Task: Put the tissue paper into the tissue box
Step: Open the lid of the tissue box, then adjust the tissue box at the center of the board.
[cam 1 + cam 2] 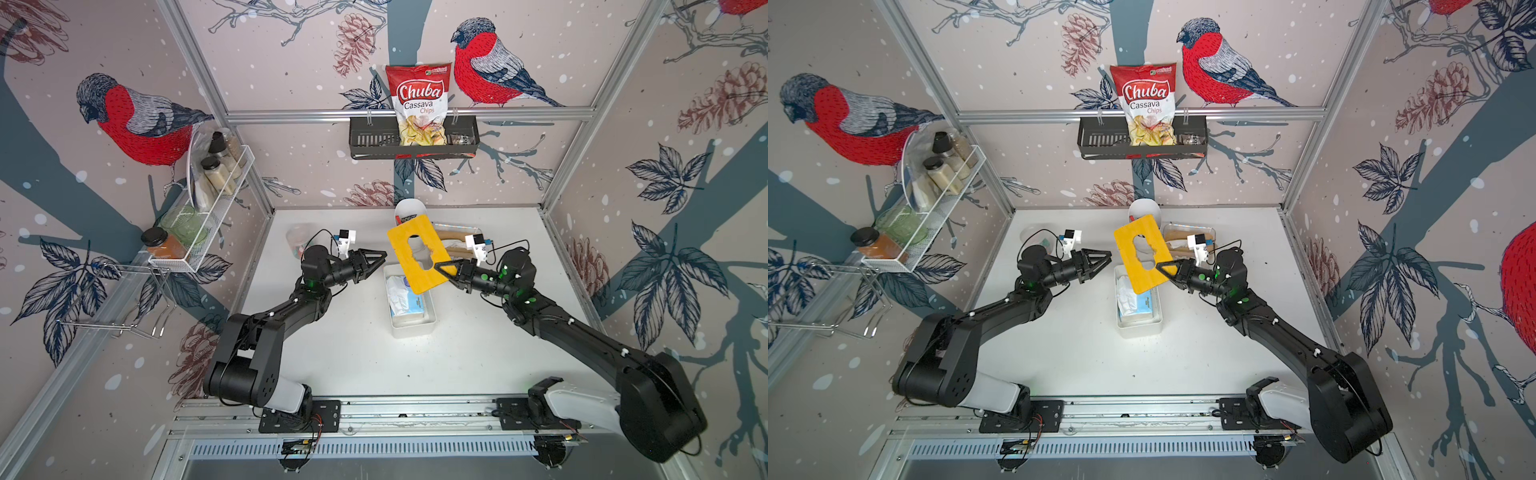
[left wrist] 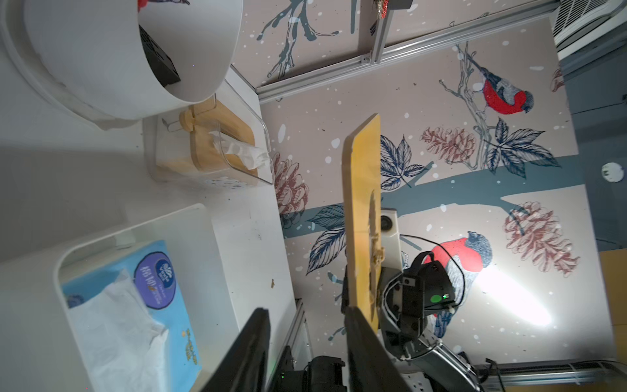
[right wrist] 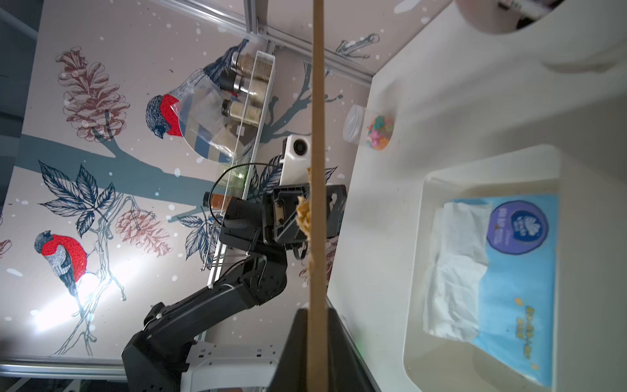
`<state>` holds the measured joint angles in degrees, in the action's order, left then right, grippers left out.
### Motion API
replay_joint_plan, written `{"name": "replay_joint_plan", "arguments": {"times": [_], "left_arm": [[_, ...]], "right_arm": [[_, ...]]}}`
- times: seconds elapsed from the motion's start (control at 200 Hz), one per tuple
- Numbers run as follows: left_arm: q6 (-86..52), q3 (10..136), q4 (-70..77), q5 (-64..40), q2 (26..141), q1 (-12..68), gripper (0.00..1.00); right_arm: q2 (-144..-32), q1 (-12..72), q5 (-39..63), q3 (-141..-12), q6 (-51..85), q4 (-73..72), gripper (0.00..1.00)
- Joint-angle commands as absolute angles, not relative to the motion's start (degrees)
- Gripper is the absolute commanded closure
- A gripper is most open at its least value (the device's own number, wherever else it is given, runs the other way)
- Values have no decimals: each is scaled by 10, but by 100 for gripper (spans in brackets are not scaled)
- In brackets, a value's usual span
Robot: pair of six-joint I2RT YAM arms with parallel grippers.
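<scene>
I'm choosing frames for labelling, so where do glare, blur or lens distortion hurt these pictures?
Left wrist view: a white glare patch washes out the bird wallpaper, and the left claw is blurred. Right wrist view: similar glare on the wallpaper; the blue tissue pack looks soft. Both top views: even light, sharp, though the wide angle splays the aluminium frame posts outward.

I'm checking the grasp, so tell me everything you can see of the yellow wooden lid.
The yellow wooden lid is a thin, flat board with rounded corners and a keyhole-shaped cutout in its middle, its rim chipped. The right claw is shut on one edge, holding it tilted in the air over the far end of the white tissue box. The open left claw is close beside its opposite edge; whether they touch is unclear.
</scene>
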<state>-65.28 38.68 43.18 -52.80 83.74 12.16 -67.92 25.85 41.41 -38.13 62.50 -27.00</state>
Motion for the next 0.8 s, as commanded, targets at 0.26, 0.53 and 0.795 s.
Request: {"name": "replay_joint_plan", "arguments": {"times": [0.26,0.53,0.795], "left_arm": [[-152,564,-40,-198,863,207,28],[117,679,-164,-83,946,264,24],[189,827,-266,-126,1086,278,33]], "right_arm": [[-679,135,450,-448,511,-138,100],[-702,117,452,-482,445,-97,100],[-708,119,453,-497,411,-70,100]]}}
